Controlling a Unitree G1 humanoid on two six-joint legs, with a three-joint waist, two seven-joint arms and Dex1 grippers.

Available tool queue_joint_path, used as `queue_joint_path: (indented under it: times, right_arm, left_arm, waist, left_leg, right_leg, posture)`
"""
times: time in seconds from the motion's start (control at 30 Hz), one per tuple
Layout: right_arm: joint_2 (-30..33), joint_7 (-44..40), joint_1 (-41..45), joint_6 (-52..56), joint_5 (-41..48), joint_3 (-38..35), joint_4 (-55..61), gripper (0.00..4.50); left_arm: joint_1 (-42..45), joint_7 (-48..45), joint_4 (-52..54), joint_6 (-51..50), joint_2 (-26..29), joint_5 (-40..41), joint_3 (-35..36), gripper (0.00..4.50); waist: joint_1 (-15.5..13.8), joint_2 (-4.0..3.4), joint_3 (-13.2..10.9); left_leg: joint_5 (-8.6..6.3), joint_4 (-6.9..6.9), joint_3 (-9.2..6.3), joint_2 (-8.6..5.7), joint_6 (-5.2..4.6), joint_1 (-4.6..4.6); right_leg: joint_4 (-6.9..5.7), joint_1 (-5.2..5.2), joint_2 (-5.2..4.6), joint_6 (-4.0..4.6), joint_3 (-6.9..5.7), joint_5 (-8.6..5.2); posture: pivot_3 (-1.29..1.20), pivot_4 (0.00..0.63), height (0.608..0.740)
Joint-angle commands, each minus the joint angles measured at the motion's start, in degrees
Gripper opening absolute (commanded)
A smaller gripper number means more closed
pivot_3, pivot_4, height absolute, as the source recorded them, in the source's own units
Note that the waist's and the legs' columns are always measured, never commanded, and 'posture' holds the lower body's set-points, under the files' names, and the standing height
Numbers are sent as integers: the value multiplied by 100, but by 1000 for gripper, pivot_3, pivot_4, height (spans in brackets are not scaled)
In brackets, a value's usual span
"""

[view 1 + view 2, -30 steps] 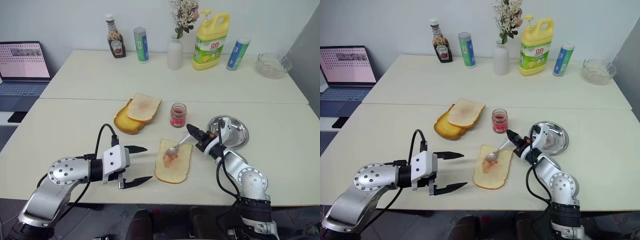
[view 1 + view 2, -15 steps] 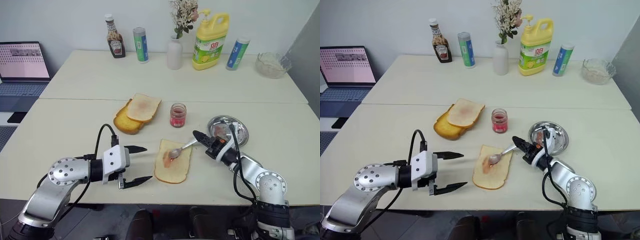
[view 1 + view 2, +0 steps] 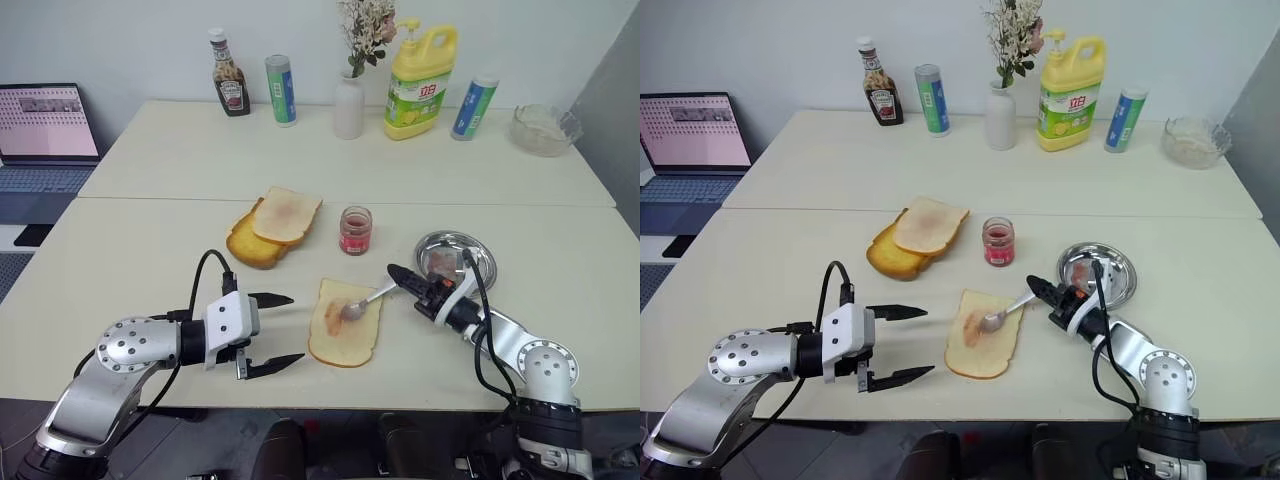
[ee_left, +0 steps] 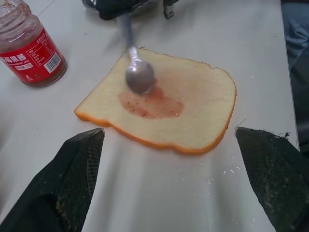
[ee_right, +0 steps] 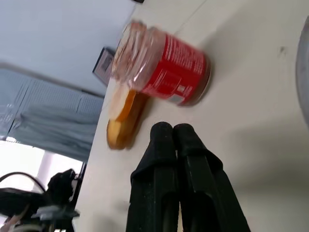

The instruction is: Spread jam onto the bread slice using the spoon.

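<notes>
The bread slice (image 3: pixel 345 330) lies flat near the table's front edge, a thin red smear of jam (image 4: pixel 150 102) across its middle. My right gripper (image 3: pixel 394 273) is shut on the handle of the spoon (image 3: pixel 366 299), just right of the slice. The spoon's bowl (image 4: pixel 139 76) rests on the slice at the edge of the smear. Behind the slice stands the small jam jar (image 3: pixel 355 230), uncapped. Left of the slice, my left gripper (image 3: pixel 293 328) hangs open and holds nothing, its fingers (image 4: pixel 77 179) wide apart.
Two other slices (image 3: pixel 275 225) are stacked behind and to the left. A round steel dish (image 3: pixel 470 250) sits behind my right arm. A ketchup bottle (image 3: pixel 230 87), tubes, a vase, a yellow detergent bottle (image 3: pixel 420 80) and a glass bowl (image 3: pixel 545 130) line the far edge. A laptop (image 3: pixel 45 135) stands far left.
My right gripper has drawn back to the right and rolled, dragging the spoon's bowl a little across the slice. The left arm has stayed still.
</notes>
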State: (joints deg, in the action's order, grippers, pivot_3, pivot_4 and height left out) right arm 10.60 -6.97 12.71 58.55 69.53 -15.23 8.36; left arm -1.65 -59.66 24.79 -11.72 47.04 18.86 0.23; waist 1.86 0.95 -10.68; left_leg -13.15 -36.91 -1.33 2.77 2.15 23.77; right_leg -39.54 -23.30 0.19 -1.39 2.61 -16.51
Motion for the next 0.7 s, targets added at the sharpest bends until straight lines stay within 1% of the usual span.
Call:
queue_joint_path:
  times: [0.03, 0.13, 0.27, 0.4, 0.47, 0.57, 0.7]
  right_arm:
    - [278, -303, -43, 134, 28, 125, 322, 12]
    - [404, -453, -45, 43, -156, 231, 324, 12]
    - [-36, -56, 373, -645, -376, -66, -141, 12]
    - [-240, 147, 571, -813, -441, -167, -353, 12]
    - [-270, 147, 604, -739, -383, -154, -343, 12]
    - [-252, 90, 541, -330, -105, 18, -90, 12]
    - [-15, -175, 332, 156, 110, 237, 177, 12]
  left_arm:
    - [-3, -26, 110, 115, 36, 15, 77, 4500]
    - [-9, -28, 107, 123, 38, 10, 78, 4500]
    - [5, -36, 73, 102, 43, 20, 81, 4500]
    - [21, -36, 38, 110, 48, 11, 93, 4500]
    - [27, -34, 24, 121, 47, 5, 95, 4500]
    - [15, -32, 30, 127, 47, 8, 99, 4500]
    - [26, -28, 35, 125, 47, 5, 97, 4500]
  waist:
    - [0, 0, 0]
    - [0, 0, 0]
    - [8, 0, 0]
    - [2, 0, 0]
    - [-2, 0, 0]
    - [0, 0, 0]
    - [2, 0, 0]
  left_leg:
    - [0, 0, 0, 0, 0, 0]
    - [0, -1, 0, 0, 0, -1]
    - [0, -2, 0, 1, 0, -1]
    - [0, -2, 0, 1, 0, 0]
    - [0, 0, 0, 1, 0, 1]
    - [0, 1, 0, 1, 0, 2]
    - [0, 1, -1, 3, 0, 0]
  right_leg:
    - [-1, 0, 0, 0, 0, 0]
    - [0, 0, 1, -1, -1, 0]
    - [-1, 0, 4, -1, 0, 0]
    - [-2, -1, 4, 0, 1, 0]
    - [1, -1, 4, 0, 0, 0]
    - [1, -1, 3, 0, 0, 0]
    - [-1, -1, 4, 1, -1, 0]
  posture:
    - [0, 150, 740]
    - [0, 150, 740]
    - [0, 150, 740]
    - [0, 150, 740]
    - [0, 150, 740]
    - [0, 150, 740]
    - [0, 150, 740]
